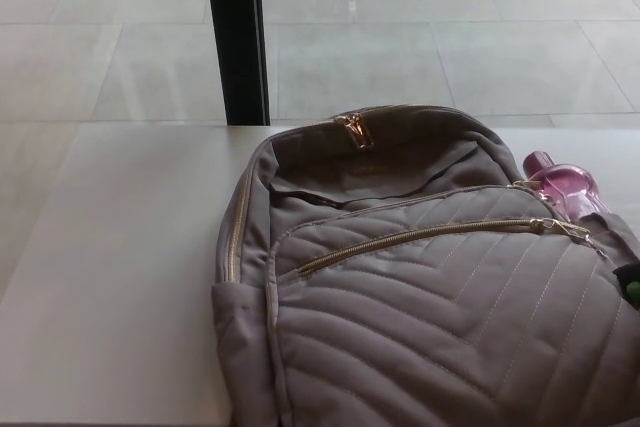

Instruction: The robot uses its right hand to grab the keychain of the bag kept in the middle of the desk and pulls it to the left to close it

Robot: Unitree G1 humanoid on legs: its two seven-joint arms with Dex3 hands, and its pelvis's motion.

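A taupe quilted backpack lies on the white desk, its top toward the far edge. A gold zipper runs across its front pocket, with the gold pull at the right end. A thin chain leads from the pull down to a small green keychain piece at the picture's right edge, mostly cut off. A dark patch sits just above that green piece; it is the tip of my right gripper. A second gold pull sits at the bag's top. The left hand does not show.
A pink bottle pokes out of the bag's right side pocket. A black post stands behind the desk's far edge, with a tiled floor beyond. Bare desk lies left of the bag.
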